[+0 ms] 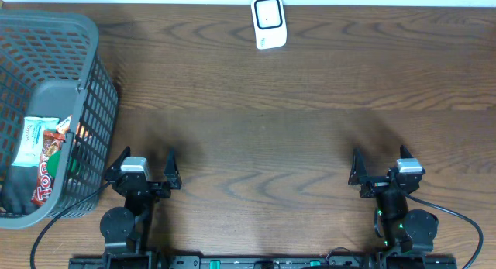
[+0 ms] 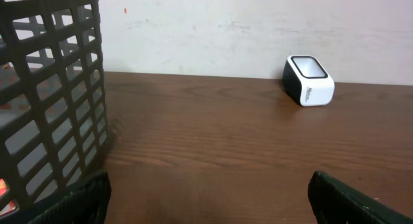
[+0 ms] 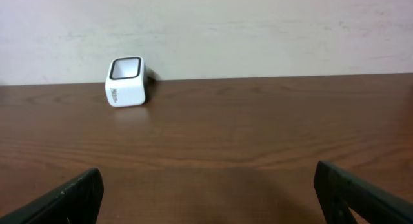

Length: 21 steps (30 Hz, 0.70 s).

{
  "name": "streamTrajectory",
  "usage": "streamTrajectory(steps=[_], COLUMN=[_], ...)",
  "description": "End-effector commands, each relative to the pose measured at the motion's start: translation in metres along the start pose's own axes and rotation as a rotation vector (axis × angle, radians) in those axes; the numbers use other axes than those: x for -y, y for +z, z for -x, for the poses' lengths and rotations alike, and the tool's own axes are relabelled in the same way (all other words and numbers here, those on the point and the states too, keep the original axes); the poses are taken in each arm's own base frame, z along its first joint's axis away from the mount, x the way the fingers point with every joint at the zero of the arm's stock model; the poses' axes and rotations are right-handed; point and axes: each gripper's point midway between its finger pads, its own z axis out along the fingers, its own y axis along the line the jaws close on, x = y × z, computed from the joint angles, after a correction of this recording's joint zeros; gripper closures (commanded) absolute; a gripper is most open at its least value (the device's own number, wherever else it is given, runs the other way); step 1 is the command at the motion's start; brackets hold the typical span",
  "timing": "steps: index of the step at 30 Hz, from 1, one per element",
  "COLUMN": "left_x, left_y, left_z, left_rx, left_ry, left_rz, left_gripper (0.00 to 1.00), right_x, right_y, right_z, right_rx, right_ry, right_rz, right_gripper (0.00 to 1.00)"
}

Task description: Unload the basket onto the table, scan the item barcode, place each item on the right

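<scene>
A white barcode scanner with a dark window stands at the far middle of the wooden table, also in the left wrist view and the right wrist view. Inside the grey mesh basket at the left lie the items: a white and green packet, a red snack packet and something dark. My left gripper hangs open right beside the basket, holding nothing. My right gripper is open over bare wood near the front edge, also with nothing in it.
The basket wall fills the left side of the left wrist view, close to my left finger. A pale wall runs behind the table's far edge. Bare wood lies between both grippers and the scanner.
</scene>
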Motion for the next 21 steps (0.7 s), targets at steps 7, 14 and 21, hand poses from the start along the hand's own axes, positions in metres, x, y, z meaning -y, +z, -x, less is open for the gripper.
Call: streamTrajectory(steps=[7,14,21], left_x=[-0.0008,-0.0008,-0.0003], left_y=[0.0013,0.0013,0.0013], left_z=[-0.0155,-0.0155,-0.0156], left_rx=[-0.041,-0.041,-0.042], left_ry=[-0.009,-0.009,-0.009], left_rz=[0.002,0.002,-0.001], left_gripper=[0.02,0.02,0.02], right_x=[-0.0018,-0.0018,-0.0018], right_y=[0.0000,0.0000,0.0000], right_z=[-0.0008,-0.0008,-0.0008], right_rx=[-0.002,-0.002,-0.002], right_ry=[0.009,0.009,0.009], right_rz=[0.006,0.006,0.006], right_gripper=[0.01,0.01,0.01])
